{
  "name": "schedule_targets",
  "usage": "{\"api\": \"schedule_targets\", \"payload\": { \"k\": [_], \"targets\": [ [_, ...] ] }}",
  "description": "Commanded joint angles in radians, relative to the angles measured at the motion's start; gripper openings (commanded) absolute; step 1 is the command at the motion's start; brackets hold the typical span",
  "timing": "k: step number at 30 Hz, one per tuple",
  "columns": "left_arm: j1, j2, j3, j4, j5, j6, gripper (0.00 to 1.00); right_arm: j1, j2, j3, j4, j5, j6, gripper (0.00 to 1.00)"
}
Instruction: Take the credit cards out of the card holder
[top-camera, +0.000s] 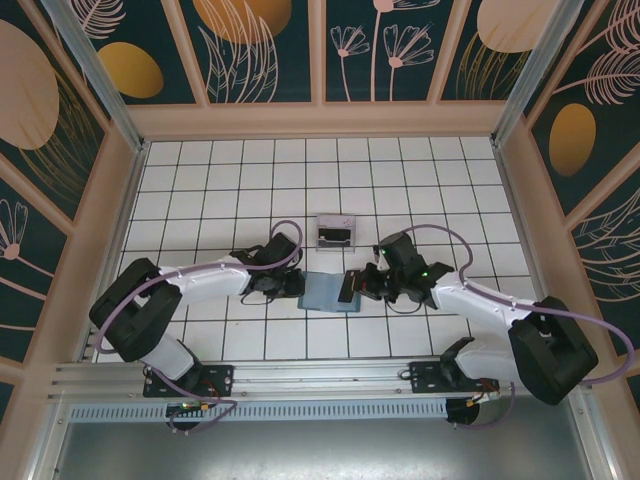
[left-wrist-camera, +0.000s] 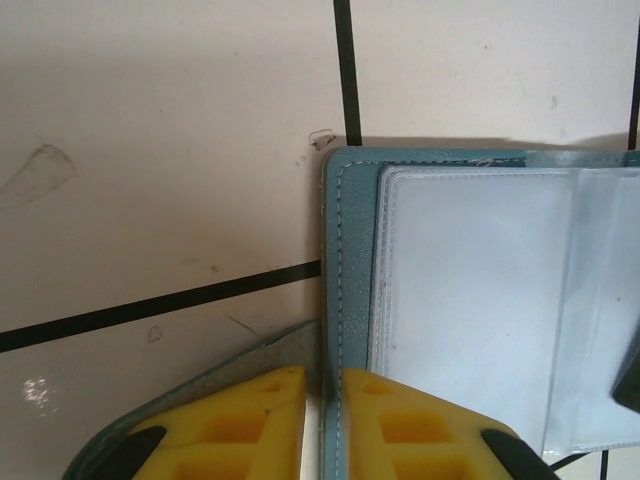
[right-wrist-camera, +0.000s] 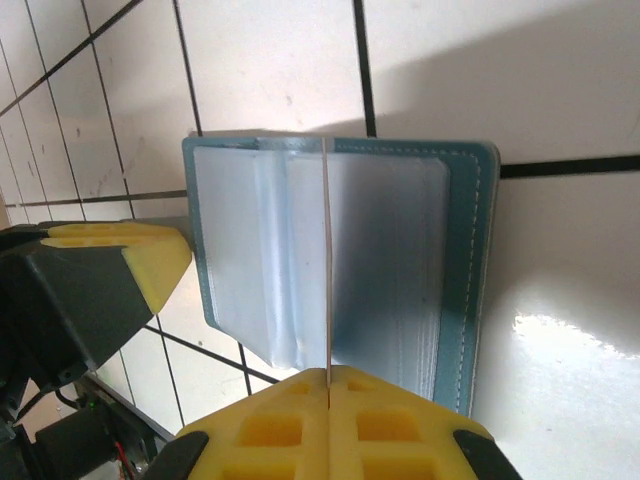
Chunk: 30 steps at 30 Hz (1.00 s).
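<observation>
Bright, sharp, soft shadows, small glare patch

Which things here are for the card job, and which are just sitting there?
For the job:
- card holder, lying open
- credit card, pinched in the right gripper
- left gripper, part open at the edge of the holder's cover
- clear plastic box, with something dark inside

Just lying about:
- tiled table
</observation>
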Motion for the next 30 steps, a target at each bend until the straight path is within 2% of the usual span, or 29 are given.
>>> {"api": "schedule_targets", "payload": {
  "k": [1, 7, 11, 15, 24, 30],
  "targets": [
    [-0.003, -0.045, 0.003, -0.049, -0.033, -0.013, 0.20, -0.011, -0.022, 0.087, -0.068, 0.030, -0.107, 0.00],
    [-0.002, -0.083, 0.014, -0.056, -0.075, -0.019, 0.21, -0.020, 0.010, 0.227, -0.146, 0.086, -0.352, 0.00],
    [-0.002, -0.091, 0.014, -0.061, -0.094, -0.021, 0.21, -0.037, 0.078, 0.355, -0.245, 0.113, -0.583, 0.00],
    [-0.001, -0.103, 0.010, -0.070, -0.112, -0.025, 0.22, -0.043, 0.167, 0.496, -0.346, 0.198, -0.841, 0.00],
    [0.007, -0.122, -0.005, -0.076, -0.128, -0.023, 0.22, -0.039, 0.352, 0.745, -0.475, 0.291, -1.363, 0.00],
    [0.016, -0.145, -0.023, -0.084, -0.138, -0.023, 0.23, -0.032, 0.466, 0.877, -0.624, 0.282, -1.636, 0.00]
  ]
}}
